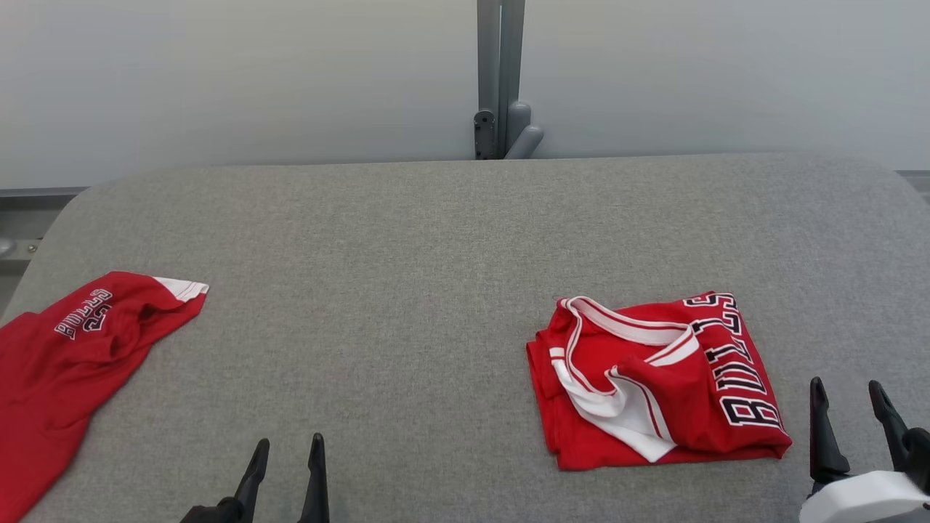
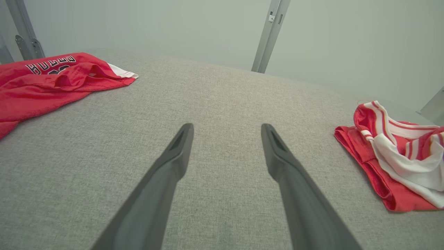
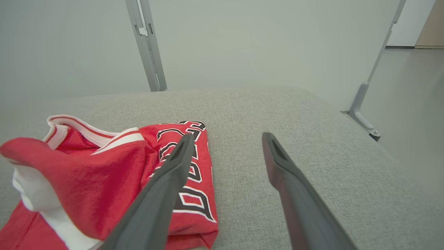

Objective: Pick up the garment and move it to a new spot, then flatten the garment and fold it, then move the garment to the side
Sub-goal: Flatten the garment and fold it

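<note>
Cloth of the sports-jersey kind, a thin red knit with white banding and black-edged lettering, makes up both pieces on the grey counter [image 1: 407, 276], whose woven covering looks matte and faintly grippy. The crumpled garment [image 1: 65, 349] lies at the left edge, bunched into soft ridges, with one white-banded opening pointing toward the middle and part of it running out of the head view. The folded jersey [image 1: 654, 385] sits at the near right as a rough rectangle, its neck and armhole bands lying loose on top. It looks unfinished, so it is probably the piece to handle now. The crumpled garment should be light and limp, with no shape of its own, so it will sag, trail and drag on the covering. The smooth knit may slip out of a shallow pinch. The thick white band or a shoulder seam looks the surest hold, taken at two places well apart so the cloth hangs open. The left fingers [image 2: 164, 180] are spread wide above bare counter at the near edge, holding nothing. The right fingers [image 3: 288, 187] are likewise spread and empty, just right of the folded jersey.
</note>
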